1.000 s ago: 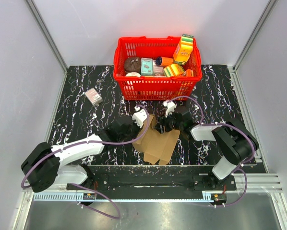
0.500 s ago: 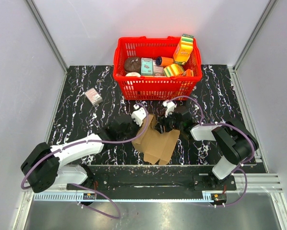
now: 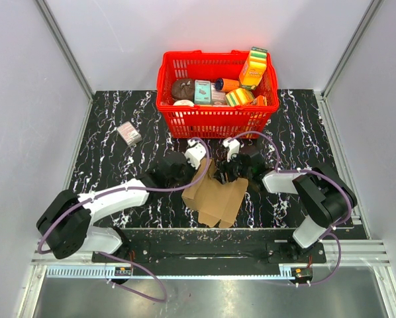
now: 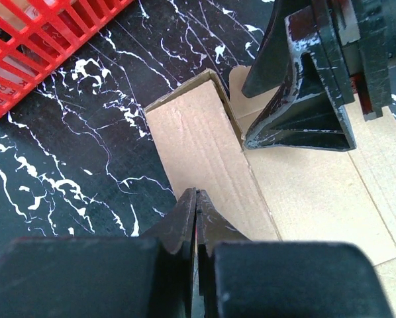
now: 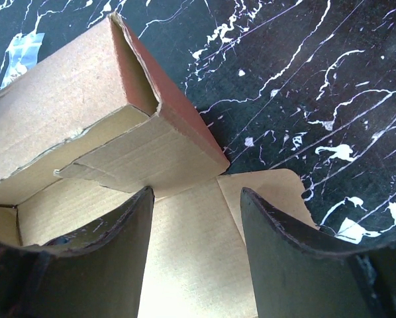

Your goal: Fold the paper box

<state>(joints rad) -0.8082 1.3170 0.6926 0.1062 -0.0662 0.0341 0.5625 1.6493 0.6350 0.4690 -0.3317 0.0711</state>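
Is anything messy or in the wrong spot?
A small box lies alone and crooked on the table left of the red basket, while other packages sit inside it.

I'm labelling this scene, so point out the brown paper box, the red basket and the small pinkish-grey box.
paper box (image 3: 219, 199), top external view, flat middle panel.
red basket (image 3: 211, 122), top external view, near wall.
small pinkish-grey box (image 3: 129, 134), top external view, top face.

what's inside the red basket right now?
The red basket holds a teal box, a dark round item, an orange item, a tall striped pack and a smaller striped pack. Anything beneath them is covered.
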